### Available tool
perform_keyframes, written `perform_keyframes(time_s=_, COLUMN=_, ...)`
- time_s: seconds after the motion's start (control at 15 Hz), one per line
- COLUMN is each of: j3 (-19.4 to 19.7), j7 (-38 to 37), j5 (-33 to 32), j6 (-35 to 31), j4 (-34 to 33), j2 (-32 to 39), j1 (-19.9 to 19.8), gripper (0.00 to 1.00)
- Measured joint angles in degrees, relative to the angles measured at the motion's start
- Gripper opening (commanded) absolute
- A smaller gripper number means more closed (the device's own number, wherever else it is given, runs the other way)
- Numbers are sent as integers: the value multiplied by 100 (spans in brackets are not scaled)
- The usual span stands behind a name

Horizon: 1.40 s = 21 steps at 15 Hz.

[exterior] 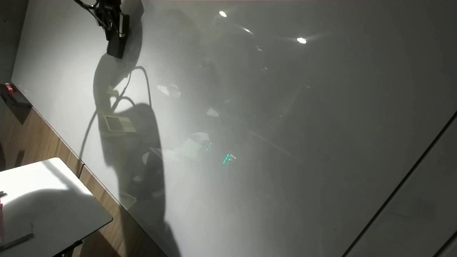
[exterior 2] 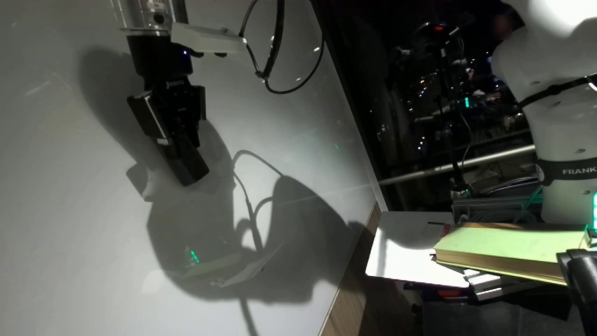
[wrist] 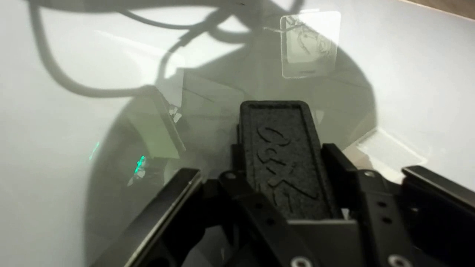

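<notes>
My gripper [wrist: 285, 159] is shut on a dark grey felt eraser [wrist: 278, 141] with curly marks pressed into its face. One finger lies along each long side of the eraser, and its far end sticks out beyond the fingertips. In both exterior views the gripper [exterior: 116, 26] [exterior 2: 175, 121] holds the eraser [exterior: 117, 46] [exterior 2: 186, 161] in front of a large glossy white board [exterior: 285, 142] [exterior 2: 93, 233]. The board also fills the background of the wrist view [wrist: 37, 185]. The arm casts a large shadow on it. The eraser does not touch the board.
A small white table [exterior: 60, 217] [exterior 2: 410, 228] stands near the board's wood-coloured edge [exterior: 53, 132]. A black holder [exterior: 16, 98] with a red item sits at the board's edge. A yellow-green box [exterior 2: 503, 242] lies by the white Franka arm [exterior 2: 564, 116]. A black cable [exterior 2: 280, 56] loops beside the wrist.
</notes>
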<state>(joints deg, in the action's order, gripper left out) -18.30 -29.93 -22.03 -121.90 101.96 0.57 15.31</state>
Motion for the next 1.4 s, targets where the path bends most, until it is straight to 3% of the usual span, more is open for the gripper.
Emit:
perform_keyframes(time_s=0.8, j3=-12, j7=30, j5=-37, j6=1081, j4=-1336, j2=37, j1=84, gripper=29)
perform_keyframes(time_s=1.4, j3=1, j7=20, j5=-79, j6=960, j4=-1049, j2=138, j1=120, gripper=29)
